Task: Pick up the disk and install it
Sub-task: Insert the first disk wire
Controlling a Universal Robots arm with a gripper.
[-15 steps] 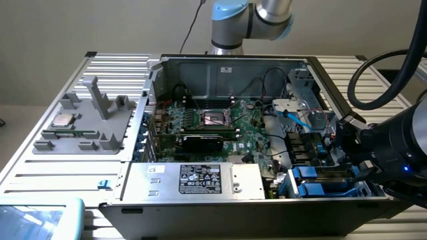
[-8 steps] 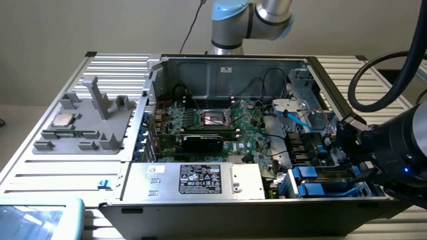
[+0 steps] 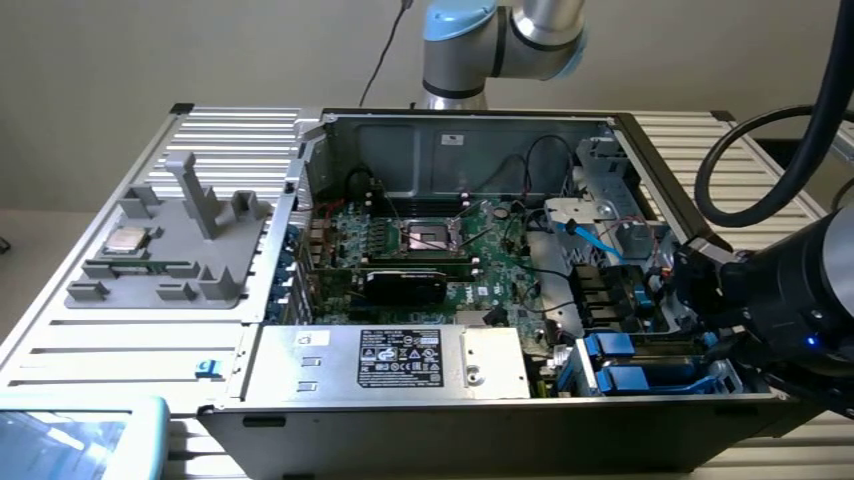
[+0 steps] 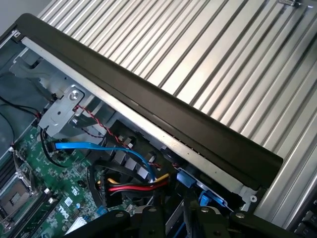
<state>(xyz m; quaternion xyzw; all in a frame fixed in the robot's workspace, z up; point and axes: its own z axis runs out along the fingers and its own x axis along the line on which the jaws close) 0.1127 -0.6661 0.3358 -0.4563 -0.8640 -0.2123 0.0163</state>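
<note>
Low over the drive bay [image 3: 587, 310] of an open computer case [image 3: 454, 150] on the slatted bench [image 3: 120, 350], at the exterior view's right: the hand [image 3: 687, 300], black and close to the case's corner. Fingers apart; closing or clamped: impossible to tell.

Disk [image 3: 621, 347] taken to be the blue-edged unit lying in the bay just under the hand, label face hidden, beside a second blue carrier [image 3: 654, 380]; seated fully or not, impossible to say.

Judged to be the pick-up stage of the install. To do the seating well afterwards: keep the disk square to the bay's rails. Press along the slot, never across it. Steer clear of the blue data cable [image 4: 99, 146] and the red, yellow and black power leads [image 4: 133, 187] bunched just beside the bay. Mind the case's black rim [image 4: 198, 134] running close alongside. Aim for a front edge flush with the neighbouring carrier, with no tilt and no cable pinched beneath.
</note>
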